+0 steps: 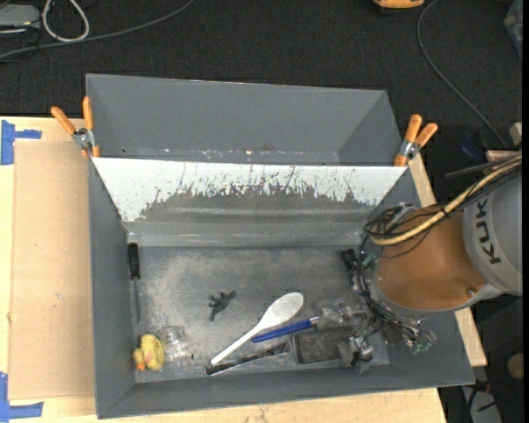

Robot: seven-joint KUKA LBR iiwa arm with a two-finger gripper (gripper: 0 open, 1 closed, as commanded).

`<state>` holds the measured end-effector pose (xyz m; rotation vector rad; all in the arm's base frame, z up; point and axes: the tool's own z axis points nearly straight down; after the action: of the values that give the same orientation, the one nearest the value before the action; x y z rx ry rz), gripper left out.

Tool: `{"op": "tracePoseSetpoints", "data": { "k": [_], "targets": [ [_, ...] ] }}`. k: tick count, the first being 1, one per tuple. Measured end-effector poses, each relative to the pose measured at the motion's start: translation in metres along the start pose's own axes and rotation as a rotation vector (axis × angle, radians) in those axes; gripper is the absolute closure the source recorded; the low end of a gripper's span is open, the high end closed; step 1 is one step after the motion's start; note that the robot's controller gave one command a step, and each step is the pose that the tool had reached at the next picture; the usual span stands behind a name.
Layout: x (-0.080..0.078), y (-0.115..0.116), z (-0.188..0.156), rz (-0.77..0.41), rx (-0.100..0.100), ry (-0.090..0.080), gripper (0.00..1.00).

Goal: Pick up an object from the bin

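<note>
Orange-capped arm (423, 271) first — its gripper (360, 329) sits low in the bin's (110, 307) near right corner, just beside a dark grey block (313, 349); open or closed I cannot tell. Next to the block lie a blue pen (282, 330) and white spoon (278, 311); farther left — a yellow duck (148, 352).

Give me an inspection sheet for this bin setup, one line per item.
Surface: grey metal bin, floor scuffed, far wall streaked.
Job's things: white spoon, blue pen and dark block lie together next to the gripper.
Clutter: yellow duck, clear lump, small dark figure, black marker.
Grippers: gripper low in the front right corner, beside the dark block; grip state unclear.
Cables: cable bundle on the wrist; loose cables on the floor.
Surroundings: dark floor.
</note>
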<state>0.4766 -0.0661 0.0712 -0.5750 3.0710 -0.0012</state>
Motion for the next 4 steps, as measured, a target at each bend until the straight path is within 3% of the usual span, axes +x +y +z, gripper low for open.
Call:
{"op": "tracePoseSetpoints", "data": {
  "k": [4],
  "targets": [
    [-0.002,0.002,-0.030,-0.010,-0.002,-0.001,1.00]
  ]
}}
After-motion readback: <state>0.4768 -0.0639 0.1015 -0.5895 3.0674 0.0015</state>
